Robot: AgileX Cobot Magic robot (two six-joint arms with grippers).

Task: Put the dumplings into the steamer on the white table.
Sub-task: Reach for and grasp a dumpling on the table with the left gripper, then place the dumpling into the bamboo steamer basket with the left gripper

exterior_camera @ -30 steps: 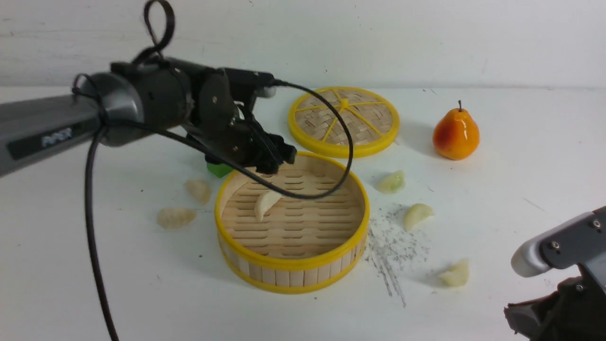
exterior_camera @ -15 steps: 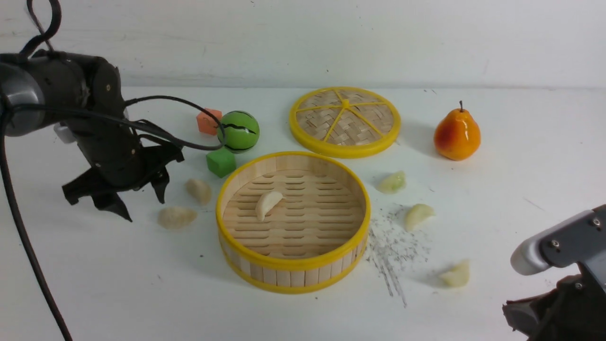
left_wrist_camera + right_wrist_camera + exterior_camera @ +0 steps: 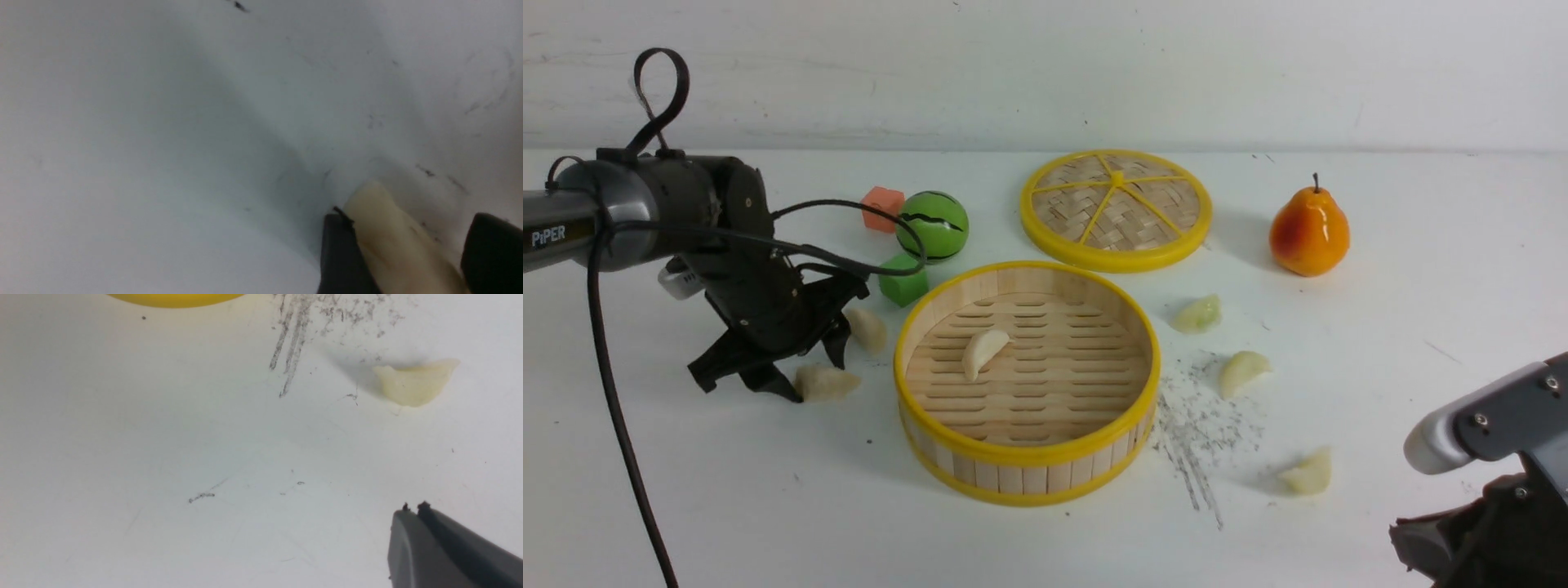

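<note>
Nearest, right of the steamer, the right gripper hangs low over the table, jaws pressed together on nothing. I take it as parked clear of the other arm's work. A dumpling lies just past it, beyond the grey scratches off the steamer's near right.

Left of the steamer, the left gripper is down at the table with jaws spread either side of a second dumpling. One finger is against it; the other stands just beside it. So it is bracketed, not pinched, and this looks like the closing step of a pick. A third dumpling lies just behind, closer to the steamer's wall. A fourth dumpling rests inside the steamer on the slats, left of centre, so by my count one is in and five are out. A pale dumpling and a greenish dumpling lie to the steamer's right.

Behind the steamer, a green cube, a ball and an orange cube sit to the far left. The lid lies straight behind, likely set off to leave the basket open, and a pear stands to the far right.

The left wrist view is blurred and cuts off both fingers and the dumpling's end, so contact on the second side is uncertain. In the front view the left gripper covers that dumpling's left tip, and the right gripper's fingers show at the frame's lower right.
</note>
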